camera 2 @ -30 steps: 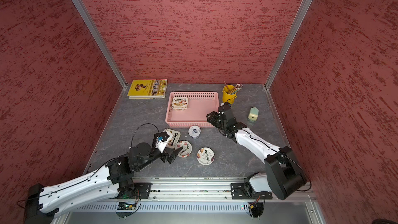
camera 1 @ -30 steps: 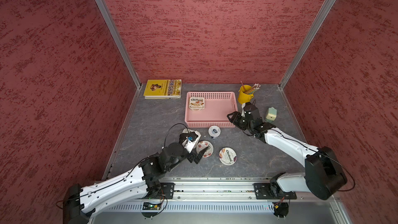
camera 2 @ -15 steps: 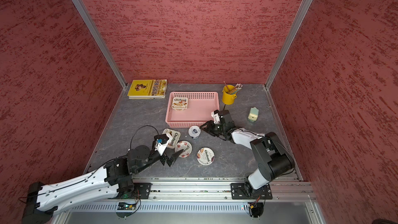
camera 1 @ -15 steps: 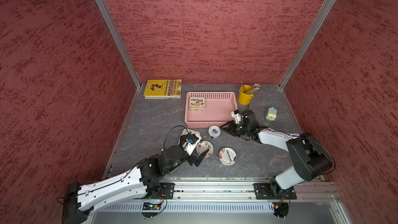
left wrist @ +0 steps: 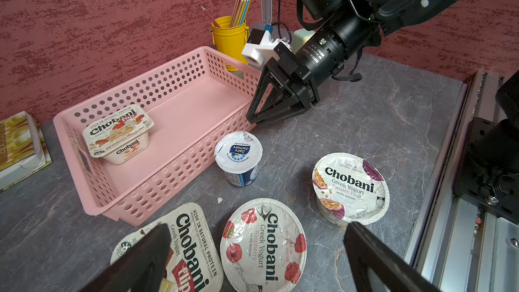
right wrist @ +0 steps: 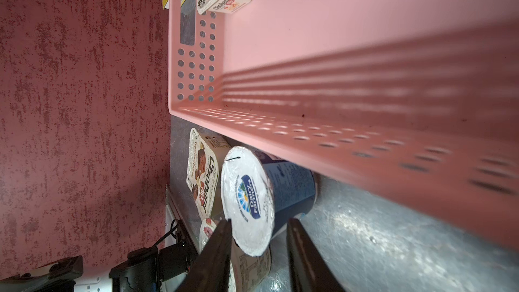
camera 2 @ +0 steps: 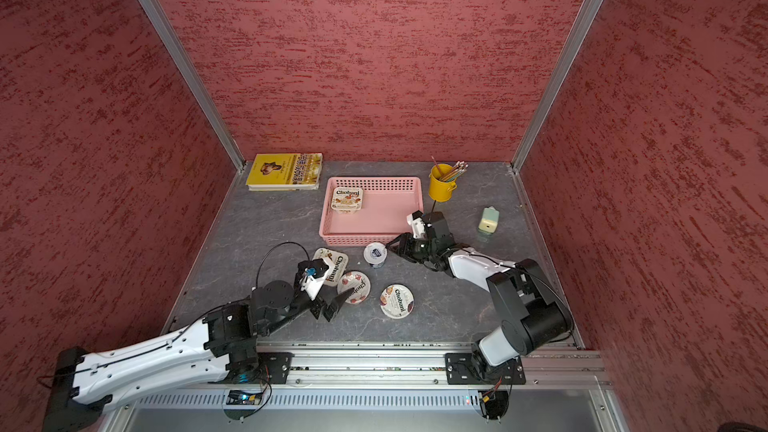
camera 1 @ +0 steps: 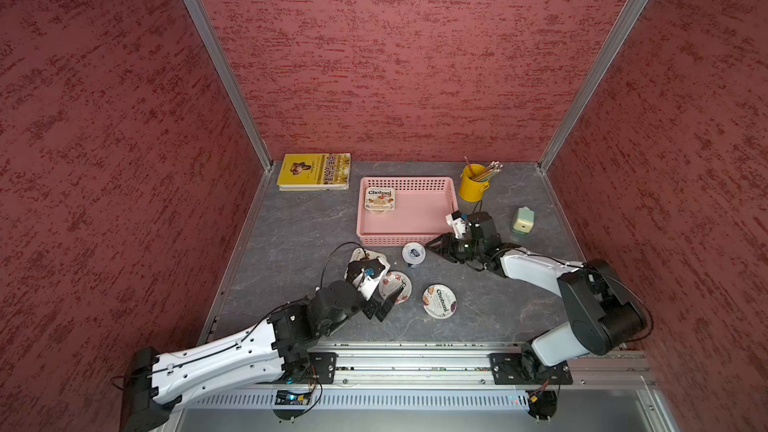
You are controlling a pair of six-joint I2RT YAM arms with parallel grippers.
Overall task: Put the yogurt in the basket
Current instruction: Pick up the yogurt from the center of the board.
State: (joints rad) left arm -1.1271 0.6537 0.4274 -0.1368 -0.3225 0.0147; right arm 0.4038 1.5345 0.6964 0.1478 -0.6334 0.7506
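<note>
**Right arm drops low toward the small cup by the basket**

Since a second ago the right gripper (camera 1: 430, 245) has come down from the basket's right corner. It now points at the small white-lidded yogurt (camera 1: 413, 252) at the centre of both top views. Its jaws stand partly apart with nothing between them, the tips just short of the cup. The left gripper (camera 1: 380, 310) is spread wide and empty, low in the frame.

One rectangular Chobani cup (camera 1: 379, 200) already sits in the upper-left corner of the basket (camera 1: 405, 239). Out on the tabletop are the small cup, a second rectangular cup (left wrist: 193, 245), the raspberry cup (left wrist: 262, 245) and the passion-fruit cup (left wrist: 351, 186).

The small cup looks light, thin-walled and taller than wide, so it is likely to tip. Its foil lid would dent, so the side wall below the rim is the place to grip.

The basket's front wall stands just beside the cup, leaving little room for a finger there. A pencil bucket (camera 1: 473, 184) and a book (camera 1: 314, 171) lie well clear.
</note>
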